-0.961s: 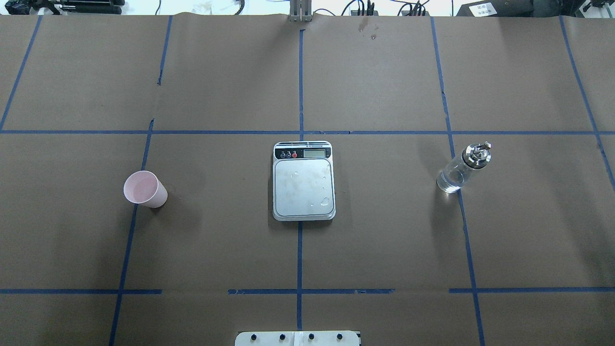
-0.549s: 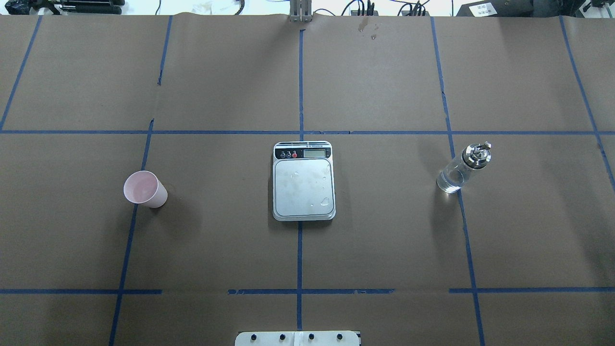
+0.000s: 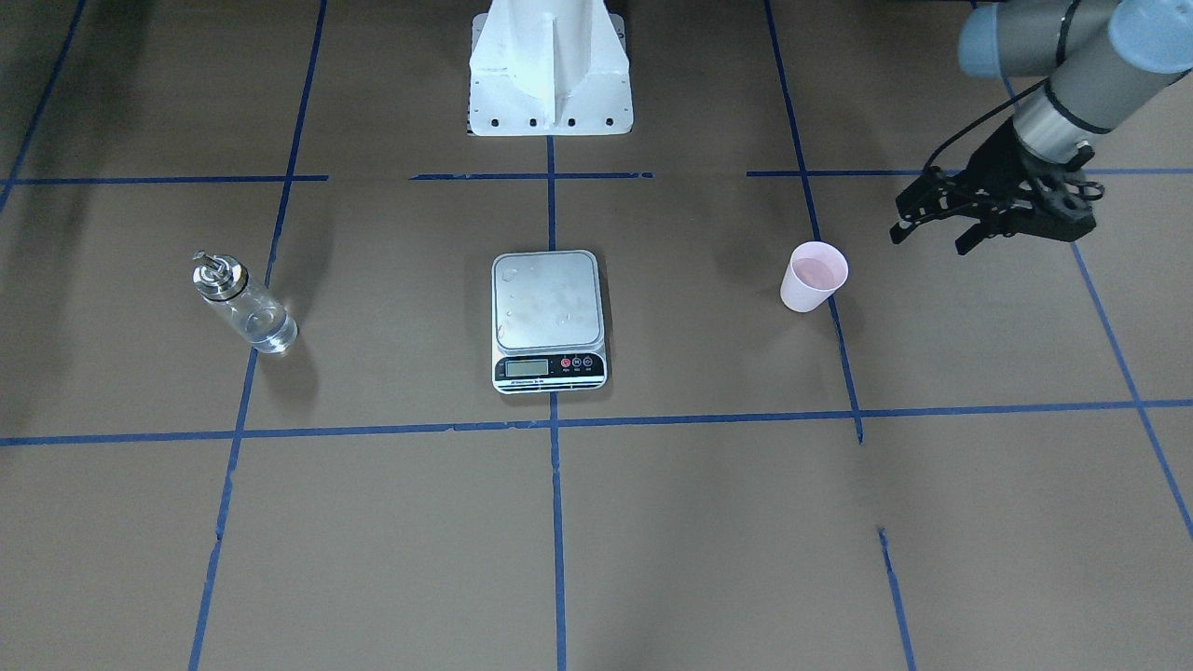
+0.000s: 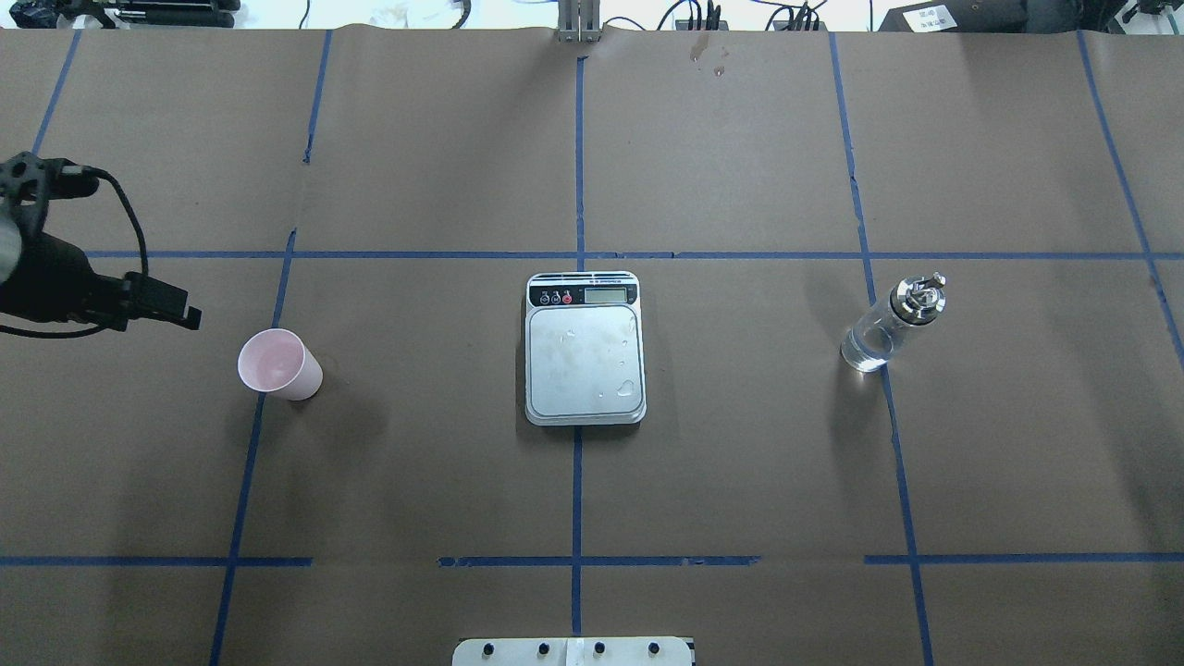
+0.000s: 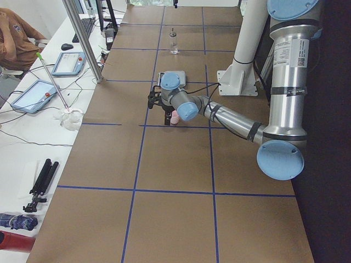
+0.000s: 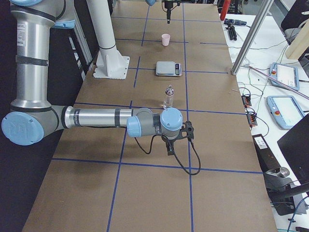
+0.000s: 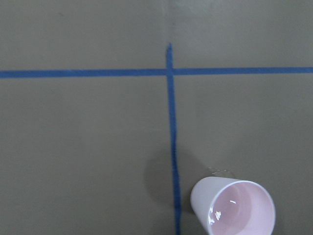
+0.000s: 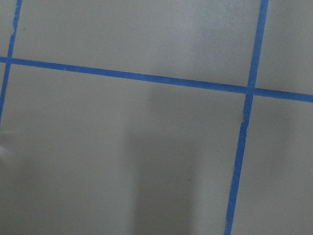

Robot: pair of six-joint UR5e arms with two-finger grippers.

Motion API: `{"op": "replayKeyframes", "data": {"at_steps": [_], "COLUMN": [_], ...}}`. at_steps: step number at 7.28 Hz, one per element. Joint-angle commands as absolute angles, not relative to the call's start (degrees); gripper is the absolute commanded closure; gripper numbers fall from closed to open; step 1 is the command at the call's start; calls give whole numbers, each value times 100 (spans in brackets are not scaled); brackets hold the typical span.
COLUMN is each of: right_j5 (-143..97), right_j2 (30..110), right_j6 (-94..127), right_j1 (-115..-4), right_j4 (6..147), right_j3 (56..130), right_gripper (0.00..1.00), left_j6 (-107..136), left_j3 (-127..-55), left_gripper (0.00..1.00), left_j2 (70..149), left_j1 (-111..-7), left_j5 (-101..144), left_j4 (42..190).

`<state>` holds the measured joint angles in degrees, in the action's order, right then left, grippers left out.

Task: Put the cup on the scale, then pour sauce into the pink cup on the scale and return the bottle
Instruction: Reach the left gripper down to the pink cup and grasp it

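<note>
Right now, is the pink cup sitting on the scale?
No, the cup stands on the table, well apart from the scale.

Pale pink cup [image 4: 279,363] upright on the robot's left, silver-topped scale [image 4: 585,349] at centre, droplets on its platform, metal-capped glass bottle [image 4: 891,324] upright on the right, clear sauce [image 4: 865,350] inside

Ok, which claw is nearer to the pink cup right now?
Left. The left claw hovers close beside the cup, on the side away from the scale. The right claw is far off, beyond the bottle.
</note>
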<state>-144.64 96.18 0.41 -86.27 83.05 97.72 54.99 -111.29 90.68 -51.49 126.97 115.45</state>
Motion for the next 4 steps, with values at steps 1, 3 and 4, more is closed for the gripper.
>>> {"op": "replayKeyframes", "data": {"at_steps": [1, 3, 4], "right_j5": [-14528, -14589, -14668], "right_j2": [9615, 9615, 9615], "right_j6": [53, 53, 53], "right_j1": [-8622, -8622, -8622], "right_j4": [8306, 8306, 8306], "right_j3": [9747, 9729, 9721], "right_gripper": [0, 0, 0], "left_j6": [5906, 5897, 5889], "left_j3": [-10917, -10602, -10443], "left_gripper": [0, 1, 5], "left_j2": [9255, 9473, 9614], "left_j1": [-4606, -4544, -4527], "left_j5": [12288, 12278, 12278], "left_j4": [11558, 11558, 11558]}}
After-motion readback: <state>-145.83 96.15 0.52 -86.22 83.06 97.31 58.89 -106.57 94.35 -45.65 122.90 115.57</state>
